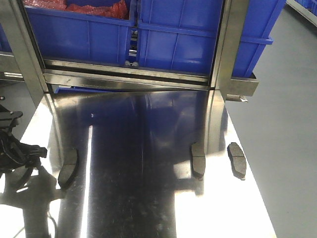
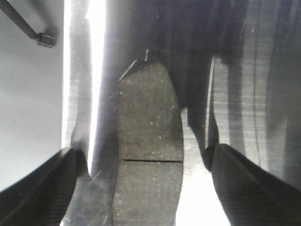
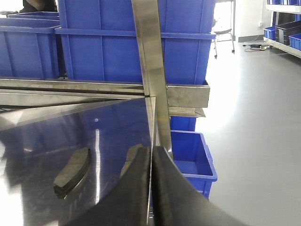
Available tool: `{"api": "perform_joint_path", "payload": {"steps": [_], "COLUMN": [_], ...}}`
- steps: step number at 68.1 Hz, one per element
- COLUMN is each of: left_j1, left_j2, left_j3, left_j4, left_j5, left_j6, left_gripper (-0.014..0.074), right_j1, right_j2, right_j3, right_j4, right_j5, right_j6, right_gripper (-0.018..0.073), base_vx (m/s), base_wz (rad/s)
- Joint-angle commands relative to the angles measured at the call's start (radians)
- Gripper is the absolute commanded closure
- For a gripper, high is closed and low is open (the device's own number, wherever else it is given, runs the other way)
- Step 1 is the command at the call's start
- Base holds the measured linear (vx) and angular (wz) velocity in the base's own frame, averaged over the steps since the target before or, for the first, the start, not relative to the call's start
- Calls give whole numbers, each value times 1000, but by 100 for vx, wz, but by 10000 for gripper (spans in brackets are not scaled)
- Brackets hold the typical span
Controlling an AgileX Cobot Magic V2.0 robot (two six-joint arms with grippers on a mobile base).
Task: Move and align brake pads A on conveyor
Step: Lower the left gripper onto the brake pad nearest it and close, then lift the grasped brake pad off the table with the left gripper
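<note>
Quantity of brake pads (image 1: 198, 159) on the table (image 1: 148, 208): four, with two pads (image 1: 68, 168) at the left and two at the right. Quantity of steel posts (image 1: 228, 44) behind the table: two. At least two blue bins (image 1: 79, 37) sit behind the posts.

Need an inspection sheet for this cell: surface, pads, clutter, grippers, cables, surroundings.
surface: shiny steel table with glare streaks; no belt in view.
job's things: four seen, all lying flat and apart: two brake pads at the left, two at the right.
clutter: nothing seen.
grippers: left gripper jaws open, one each side of the leftmost brake pad, not touching it; right gripper jaws shut, nothing seen between them.
cables: dark loops on the left arm.
surroundings: blue bins on a steel rack behind the table; grey floor to the right.
</note>
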Motion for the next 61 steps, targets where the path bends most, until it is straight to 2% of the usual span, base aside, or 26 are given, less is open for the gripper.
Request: {"api": "perform_joint_path", "payload": {"steps": [1,13,20,47,61], "left_j1": [-1,-1,-1,-1,-1], "left_j2": [-37,-34,-34,-34,-35], "left_j3": [-30,-30,-30,-30,-30], "left_j4": [-7,-7,-7,-7,-7], "left_j5": [-24,-23,-21,-11,-5], "left_j6": [2,3,3,3,3], "left_gripper": [45,61,103,412,516], "right_j1": [-7,-7,-7,-7,-7], "right_j2": [-15,-15,-15,-15,-15], "right_j3": [21,21,21,21,21], "right_j4": [-3,-3,-3,-3,-3], "right_j5": [-74,-74,-74,-74,-74], "right_j6": [-4,-4,-4,-4,-4], "right_gripper": [568,568,568,568,568], "base_vx": [0,0,0,0,0], "base_wz": [0,0,0,0,0]}}
